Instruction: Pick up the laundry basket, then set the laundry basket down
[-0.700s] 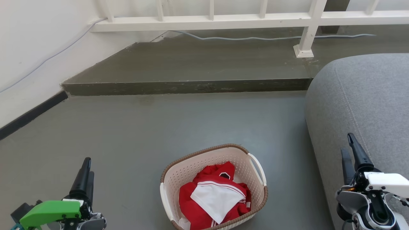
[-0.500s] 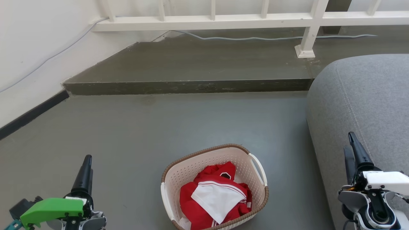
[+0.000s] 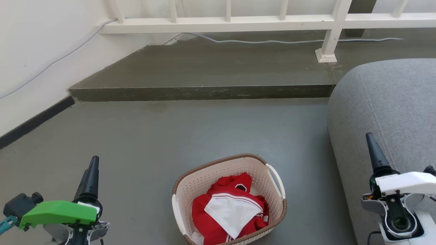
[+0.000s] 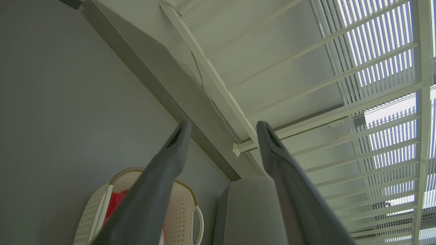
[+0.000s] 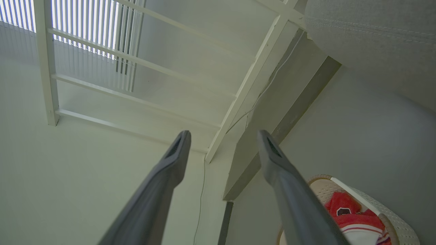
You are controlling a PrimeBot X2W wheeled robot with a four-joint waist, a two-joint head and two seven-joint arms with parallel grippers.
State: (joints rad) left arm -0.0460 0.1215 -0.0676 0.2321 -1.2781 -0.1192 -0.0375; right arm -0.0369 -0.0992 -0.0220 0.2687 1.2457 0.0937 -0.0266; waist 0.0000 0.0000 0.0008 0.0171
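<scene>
Concrete-grey floor (image 3: 204,129) spreads across the room, running up to a low raised step (image 3: 204,68) along the far side. On the robot's right, the rounded end of a grey upholstered sofa (image 3: 391,109) takes up that whole flank. A white railing (image 3: 218,23) stands along the step, and a thin grey cable (image 3: 272,41) trails beneath it.

The laundry basket (image 3: 201,182) sits on the floor close in front of the robot, roughly midway between its two arms and just clear of the sofa. Its brown woven-look rim is unobstructed, and a crumpled red and white garment (image 3: 228,211) lies heaped inside. One white side handle (image 3: 274,178) faces the sofa, and the other handle (image 3: 176,214) faces the open floor.

The left gripper (image 3: 92,166) hangs well off to the basket's left, fingers pointing away toward the step. From its wrist camera the two fingers stand clearly parted with nothing between them, and the basket shows low down behind one finger (image 4: 153,190). The right gripper (image 3: 372,144) hangs well apart on the basket's other side, in front of the sofa's edge. Its fingers are likewise spread and empty, with the basket at the lower corner of its wrist view. Neither gripper touches the basket.
</scene>
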